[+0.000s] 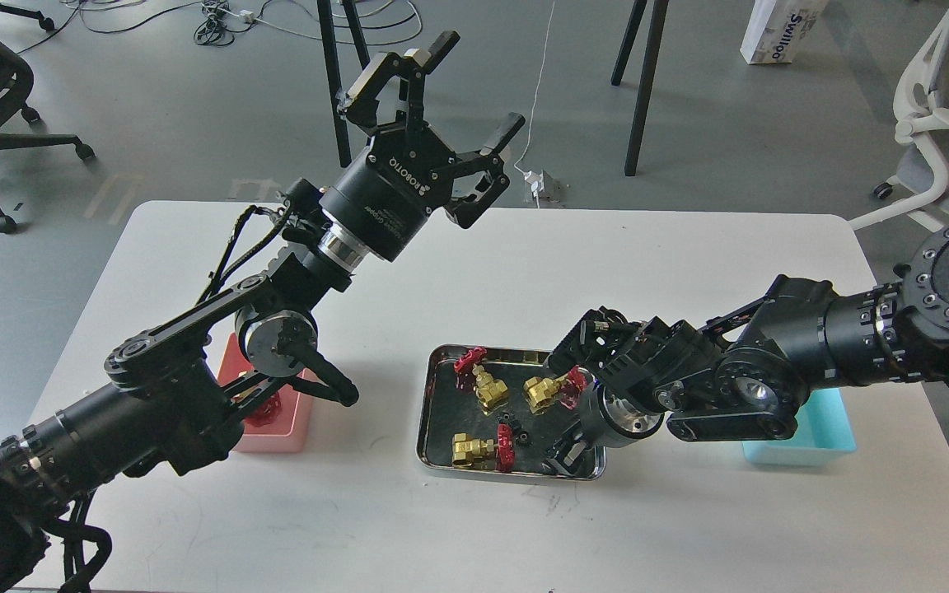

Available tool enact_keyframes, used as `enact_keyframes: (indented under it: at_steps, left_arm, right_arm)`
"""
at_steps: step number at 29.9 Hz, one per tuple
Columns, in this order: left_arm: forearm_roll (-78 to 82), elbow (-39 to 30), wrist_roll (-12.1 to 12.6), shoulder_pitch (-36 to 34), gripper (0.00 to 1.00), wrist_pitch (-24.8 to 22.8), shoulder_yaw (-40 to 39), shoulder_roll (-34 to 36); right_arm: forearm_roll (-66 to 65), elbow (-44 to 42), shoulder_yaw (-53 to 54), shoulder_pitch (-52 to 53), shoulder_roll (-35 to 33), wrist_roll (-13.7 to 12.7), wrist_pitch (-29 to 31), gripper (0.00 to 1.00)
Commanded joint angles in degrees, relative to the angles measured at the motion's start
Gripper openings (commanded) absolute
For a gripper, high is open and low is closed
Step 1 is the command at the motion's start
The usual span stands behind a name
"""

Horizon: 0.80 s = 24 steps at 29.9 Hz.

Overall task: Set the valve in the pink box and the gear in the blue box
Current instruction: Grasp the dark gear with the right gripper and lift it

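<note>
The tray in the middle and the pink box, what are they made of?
The tray looks like shiny metal, probably steel: its rim gleams and mirrors the light. The pink box looks like plastic: dull, even colour with no shine. I'm guessing from looks alone.

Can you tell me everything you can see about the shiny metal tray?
The steel tray is a shallow, shiny rectangle with rounded corners and a dark, mirror-like floor. It lies flat on the white table, between the pink box and blue box. Inside lie three brass valves with red handwheels and small black gears. The right gripper reaches down into its near right corner.
</note>
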Motion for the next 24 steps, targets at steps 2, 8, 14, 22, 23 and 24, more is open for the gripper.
enact_keyframes:
  at_steps: [2,8,14,22,23,24]
  left_arm:
    - [0.3,-0.1,0.0,0.5,0.93,0.0,0.0,-0.2]
    - [0.3,0.0,0.0,0.5,0.93,0.0,0.0,-0.2]
    - [0.3,0.0,0.0,0.9,0.93,0.0,0.0,-0.2]
    - [0.3,0.0,0.0,1.3,0.93,0.0,0.0,-0.2]
    - [0.3,0.0,0.0,1.3,0.93,0.0,0.0,-0.2]
    - [0.3,0.0,0.0,1.3,0.93,0.0,0.0,-0.2]
  right_arm:
    - [0.0,-0.2,0.0,-0.3,0.2,0.0,0.0,0.51]
    - [-0.1,-0.8,0.0,-0.6,0.6,0.0,0.1,0.45]
    - [-0.2,-1.0,-0.2,-0.8,0.5,-0.3,0.1,0.31]
    - [0.1,-0.7,-0.8,-0.7,0.1,-0.3,0.1,0.09]
    - [0.3,-0.5,-0.8,-0.3,-0.1,-0.3,0.1,0.07]
    - [0.5,-0.3,-0.7,0.0,-0.4,-0.3,0.1,0.07]
